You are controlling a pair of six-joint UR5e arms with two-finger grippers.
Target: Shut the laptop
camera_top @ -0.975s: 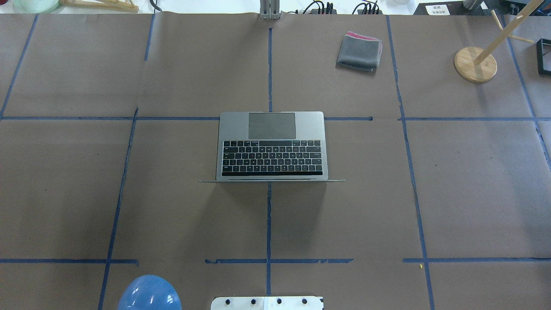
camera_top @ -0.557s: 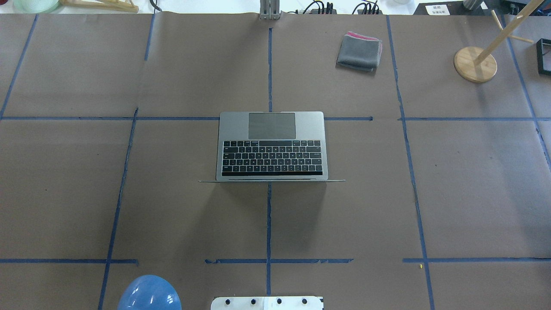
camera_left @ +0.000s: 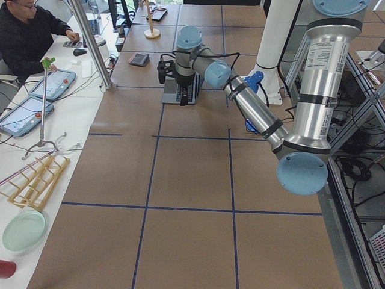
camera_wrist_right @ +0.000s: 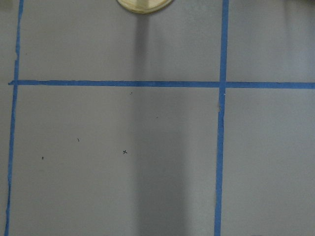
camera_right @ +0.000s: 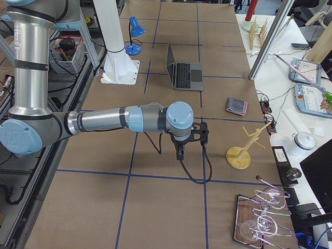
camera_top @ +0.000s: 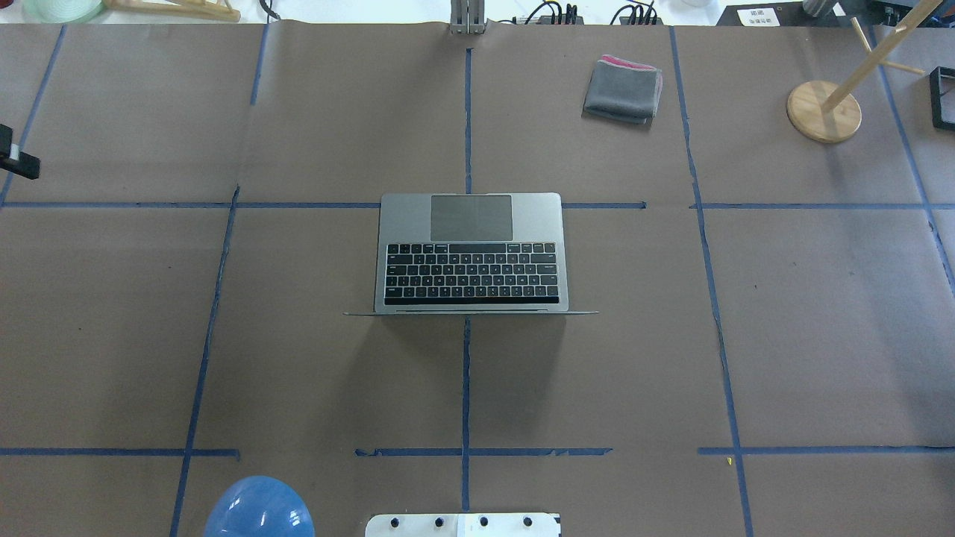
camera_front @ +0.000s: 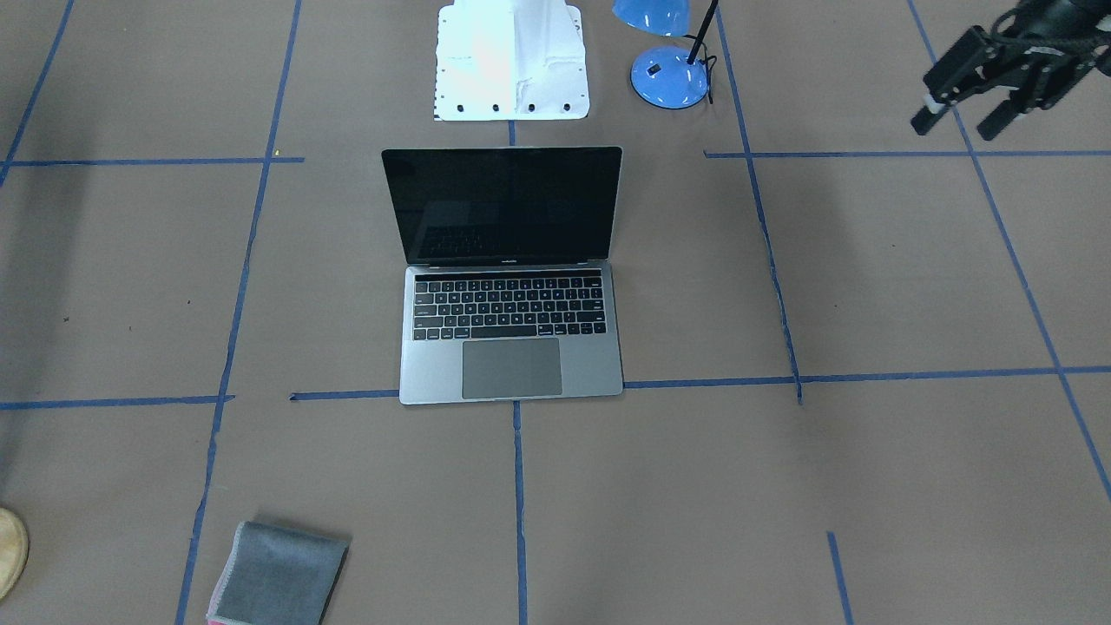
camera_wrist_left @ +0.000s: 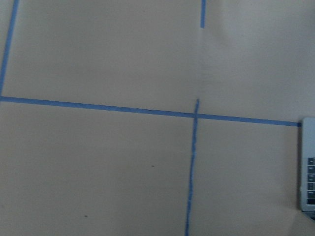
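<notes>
laptop (camera_front: 510, 347) open mid-table, lid upright; left gripper (camera_front: 965, 113) spread, empty, well apart; right gripper (camera_right: 181, 150) wide open, empty — an off-centre or fast lid push could skid it or slam it shut.

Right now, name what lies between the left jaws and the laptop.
Nothing before the laptop but bare paper and blue tape lines, per the front-facing view.

Table (camera_top: 298, 112) w/ open laptop (camera_top: 471, 257), cloth (camera_top: 623, 89), lamp (camera_top: 257, 511), wood stand (camera_top: 823, 112).

room all round laptop (camera_front: 510, 304), lamp (camera_front: 668, 76) behind
</notes>
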